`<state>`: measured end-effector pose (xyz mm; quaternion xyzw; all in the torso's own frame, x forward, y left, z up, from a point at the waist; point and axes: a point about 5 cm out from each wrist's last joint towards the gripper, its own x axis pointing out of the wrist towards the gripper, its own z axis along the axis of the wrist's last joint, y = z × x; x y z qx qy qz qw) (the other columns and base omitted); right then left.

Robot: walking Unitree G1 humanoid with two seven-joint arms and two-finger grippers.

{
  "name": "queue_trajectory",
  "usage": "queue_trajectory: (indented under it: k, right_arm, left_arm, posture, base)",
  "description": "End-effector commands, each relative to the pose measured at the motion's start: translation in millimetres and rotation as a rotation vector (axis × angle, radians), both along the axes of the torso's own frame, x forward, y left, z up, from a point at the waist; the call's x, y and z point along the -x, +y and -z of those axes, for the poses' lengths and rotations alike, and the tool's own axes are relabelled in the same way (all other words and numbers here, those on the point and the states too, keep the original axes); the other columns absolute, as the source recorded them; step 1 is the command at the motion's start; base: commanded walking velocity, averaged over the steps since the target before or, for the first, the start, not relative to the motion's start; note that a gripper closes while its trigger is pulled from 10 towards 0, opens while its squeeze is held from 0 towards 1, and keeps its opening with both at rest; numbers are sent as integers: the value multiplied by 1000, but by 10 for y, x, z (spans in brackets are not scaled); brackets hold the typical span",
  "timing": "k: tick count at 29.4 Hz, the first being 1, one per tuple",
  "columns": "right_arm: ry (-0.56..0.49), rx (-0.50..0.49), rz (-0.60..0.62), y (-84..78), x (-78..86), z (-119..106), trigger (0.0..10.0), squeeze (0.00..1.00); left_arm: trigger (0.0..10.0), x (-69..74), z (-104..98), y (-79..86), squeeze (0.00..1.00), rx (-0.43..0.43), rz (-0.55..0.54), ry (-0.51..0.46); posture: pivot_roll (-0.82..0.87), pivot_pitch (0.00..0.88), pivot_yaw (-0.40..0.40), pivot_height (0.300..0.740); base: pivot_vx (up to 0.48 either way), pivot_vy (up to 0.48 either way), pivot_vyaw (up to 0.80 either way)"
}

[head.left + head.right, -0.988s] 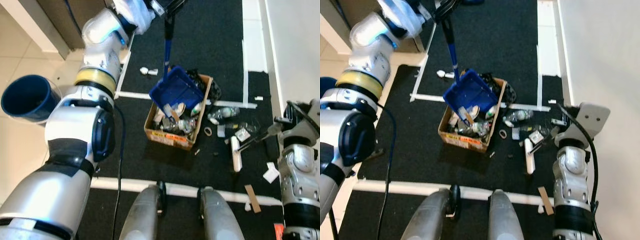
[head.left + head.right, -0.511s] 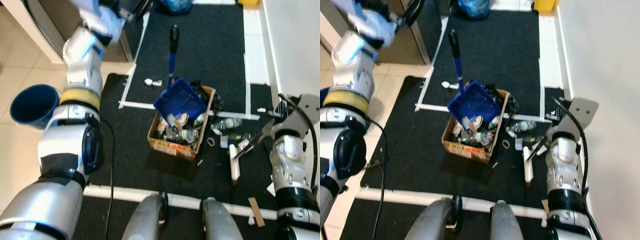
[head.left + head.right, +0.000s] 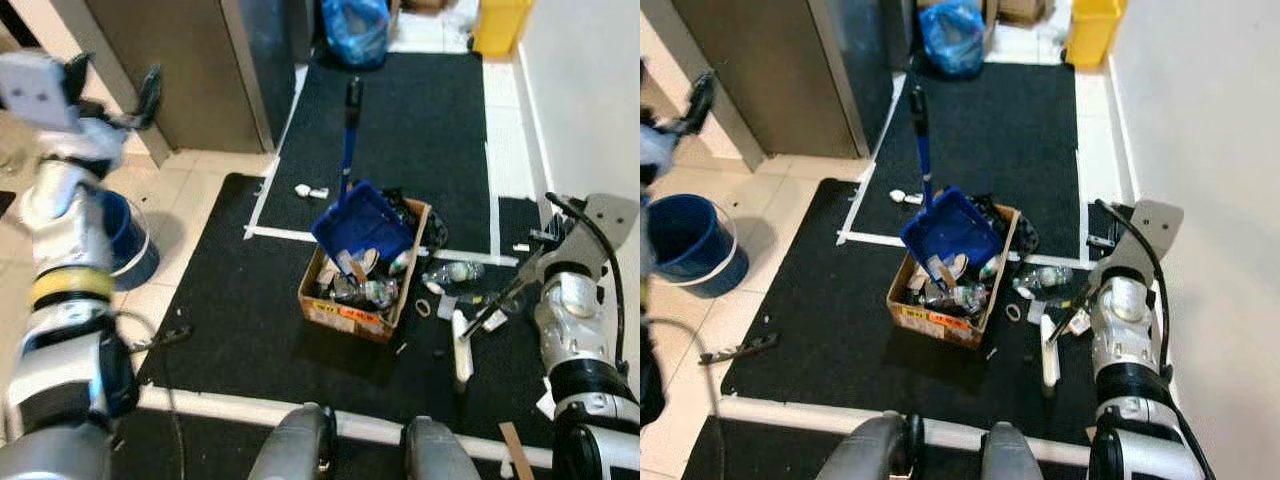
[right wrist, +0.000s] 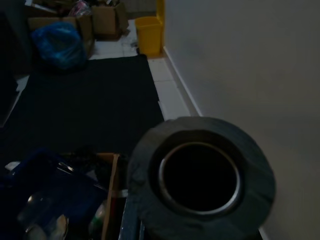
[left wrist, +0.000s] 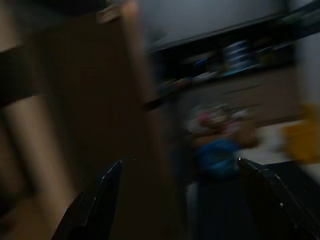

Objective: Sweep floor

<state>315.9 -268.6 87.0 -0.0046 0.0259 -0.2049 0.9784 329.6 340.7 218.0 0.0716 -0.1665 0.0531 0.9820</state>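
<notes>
- Left eye view: the blue dustpan (image 3: pixel 362 222) sits tipped into the cardboard box (image 3: pixel 362 288) on the black mat (image 3: pixel 250 300), its long handle (image 3: pixel 348 140) standing nearly upright and free of either arm.
- Your left gripper (image 3: pixel 145 95) is raised far out to the left, near the grey cabinet (image 3: pixel 170 70) and above the blue bucket (image 3: pixel 128 240); the left wrist view, though blurred, shows its fingers (image 5: pixel 107 200) spread apart with nothing between them.
- Your right arm (image 3: pixel 570 310) hangs low by the wall, with a thin dark rod reaching from it toward the white brush (image 3: pixel 461 350) lying on the mat. You cannot tell how that gripper's fingers stand.
- Loose litter, including a clear bottle (image 3: pixel 452 272), lies on the mat between the box and the brush.
- Expect the dustpan to be light, stiff plastic; take it high on the handle, near the black grip, and lift straight so the box doesn't tip.
- The brush looks rigid and light; its handle is the place to hold.
- The scraps will likely scatter easily, so sweep gently.
</notes>
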Motion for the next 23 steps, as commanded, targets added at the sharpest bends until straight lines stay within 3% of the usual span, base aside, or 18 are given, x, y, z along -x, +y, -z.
queue_trajectory:
  k: [1, 2, 4, 5, 6, 8, 9, 10, 12, 15, 19, 21, 23]
  right_arm:
    - [-19, 16, 11, -30, -30, -45, 10000, 0]
    - [-17, 17, 10, -27, -39, -44, 10000, 0]
    - [-17, 18, 9, -25, -46, -43, 10000, 0]
    - [-13, 18, 7, -16, -52, -34, 10000, 0]
    - [-13, 18, 7, -16, -52, -34, 10000, 0]
    - [3, 17, 1, 3, -49, 11, 10000, 0]
    - [3, 17, 1, 3, -49, 11, 10000, 0]
    - [9, 17, -1, 9, -47, 30, 10000, 0]
    - [39, 13, -5, 16, -13, 114, 10000, 0]
    - [81, 0, -19, 61, 42, 237, 10000, 0]
    - [101, -4, -39, 120, 54, 295, 10000, 0]
    - [107, -4, -45, 135, 54, 309, 10000, 0]
    - [130, -7, -54, 163, 72, 364, 10000, 0]
  left_arm:
    - [10000, 210, 359, 299, 0, 70, -143, 139]
    - [10000, 289, 520, 362, 0, 102, -182, 193]
    - [10000, 340, 614, 395, 0, 121, -204, 225]
    - [10000, 430, 803, 428, 0, 162, -233, 287]
    - [10000, 430, 803, 428, 0, 162, -233, 287]
    - [10000, 649, 1205, 448, 0, 243, -289, 421]
    - [10000, 649, 1205, 448, 0, 243, -289, 421]
    - [10000, 730, 1331, 447, 0, 266, -311, 464]
    - [10000, 937, 1679, 368, 0, 361, -343, 566]
    - [10000, 1141, 2148, 38, 0, 465, -298, 716]
    - [10000, 1250, 2439, -287, 0, 496, -225, 844]
    - [10000, 1277, 2497, -360, 0, 502, -207, 873]
    - [10000, 1380, 2652, -535, 0, 510, -173, 964]
  posture:
    - [149, 0, 36, 740]
    - [149, 0, 36, 740]
    - [150, 0, 36, 740]
    - [150, 0, 35, 740]
    - [150, 0, 35, 740]
    - [147, 0, 36, 740]
    - [147, 0, 36, 740]
    - [147, 0, 36, 740]
    - [145, 0, 35, 740]
    - [144, 0, 33, 740]
    - [137, 0, 33, 740]
    - [135, 0, 33, 740]
    - [131, 0, 31, 740]
  base:
    - [0, 0, 0]
    - [0, 0, 0]
    - [0, 0, 0]
    - [0, 0, 0]
    - [0, 0, 0]
    - [0, 0, 0]
    - [0, 0, 0]
    - [0, 0, 0]
    - [0, 0, 0]
    - [0, 0, 0]
    - [0, 0, 0]
    - [0, 0, 0]
    - [0, 0, 0]
